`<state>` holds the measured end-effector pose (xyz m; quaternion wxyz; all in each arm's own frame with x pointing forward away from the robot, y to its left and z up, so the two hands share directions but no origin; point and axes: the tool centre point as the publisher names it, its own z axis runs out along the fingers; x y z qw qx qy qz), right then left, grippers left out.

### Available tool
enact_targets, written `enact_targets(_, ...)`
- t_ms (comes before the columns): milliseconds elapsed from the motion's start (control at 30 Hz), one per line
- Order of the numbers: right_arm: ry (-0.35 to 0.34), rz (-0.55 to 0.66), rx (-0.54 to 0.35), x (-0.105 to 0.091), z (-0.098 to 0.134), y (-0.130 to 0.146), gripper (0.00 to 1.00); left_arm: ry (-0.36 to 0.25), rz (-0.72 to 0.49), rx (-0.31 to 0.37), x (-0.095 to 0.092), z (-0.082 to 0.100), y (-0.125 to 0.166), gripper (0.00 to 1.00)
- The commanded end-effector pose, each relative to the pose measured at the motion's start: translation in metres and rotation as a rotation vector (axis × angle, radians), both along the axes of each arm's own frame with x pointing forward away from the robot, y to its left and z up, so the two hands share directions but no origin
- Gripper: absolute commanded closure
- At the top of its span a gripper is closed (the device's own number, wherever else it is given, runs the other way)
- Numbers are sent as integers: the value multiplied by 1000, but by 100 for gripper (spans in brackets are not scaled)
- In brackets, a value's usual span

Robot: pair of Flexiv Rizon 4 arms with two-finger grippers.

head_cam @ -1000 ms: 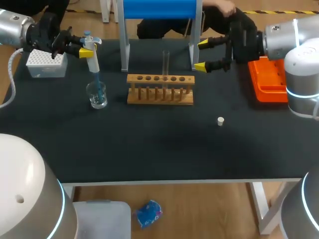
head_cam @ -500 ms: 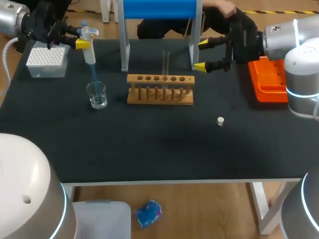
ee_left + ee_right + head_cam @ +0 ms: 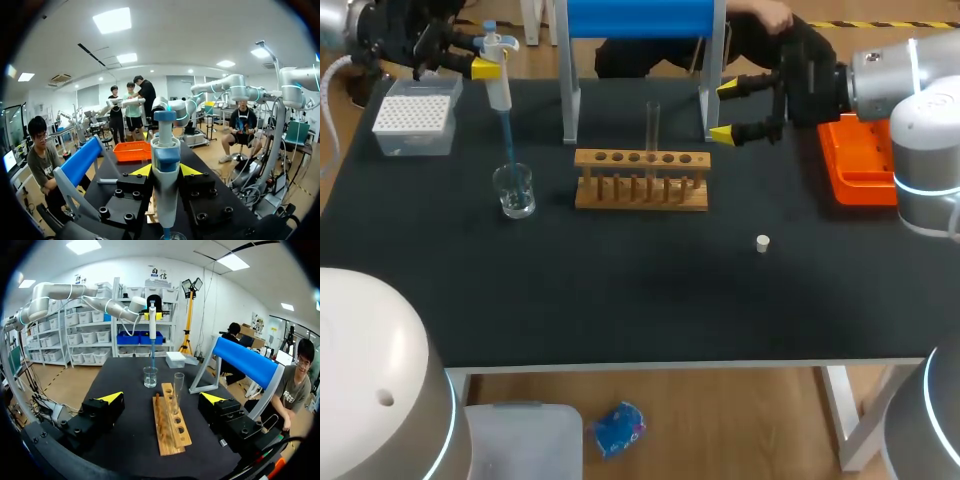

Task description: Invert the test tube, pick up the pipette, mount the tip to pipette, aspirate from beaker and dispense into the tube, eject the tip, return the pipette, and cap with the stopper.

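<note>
My left gripper (image 3: 488, 58) is shut on the white and blue pipette (image 3: 498, 82), held upright at the far left of the table; its blue tip (image 3: 508, 148) hangs just above the glass beaker (image 3: 514, 190). In the left wrist view the pipette (image 3: 165, 175) stands between the yellow fingertips. An upright test tube (image 3: 653, 130) stands in the wooden rack (image 3: 642, 179). The small white stopper (image 3: 762, 243) lies on the mat at right. My right gripper (image 3: 728, 110) hovers open behind the rack's right end, holding nothing. From the right wrist view the rack (image 3: 170, 424) and tube (image 3: 178, 390) lie ahead of the gripper (image 3: 165, 398).
A white tip box (image 3: 415, 117) sits at the far left, beside the pipette. A blue-topped stand (image 3: 638, 30) rises behind the rack. An orange tray (image 3: 860, 160) lies at the right edge, under my right arm.
My left arm has lifted the pipette up and back; the tip, earlier down in the beaker, now hangs above its rim. The right arm has stayed still.
</note>
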<state>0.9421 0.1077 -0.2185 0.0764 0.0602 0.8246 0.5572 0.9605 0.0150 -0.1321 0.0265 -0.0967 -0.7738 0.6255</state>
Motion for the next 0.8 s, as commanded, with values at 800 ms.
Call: enact_targets(800, 0, 0, -1, 0, 0, 0, 0, -25, 0, 14, -10, 22, -6, 100)
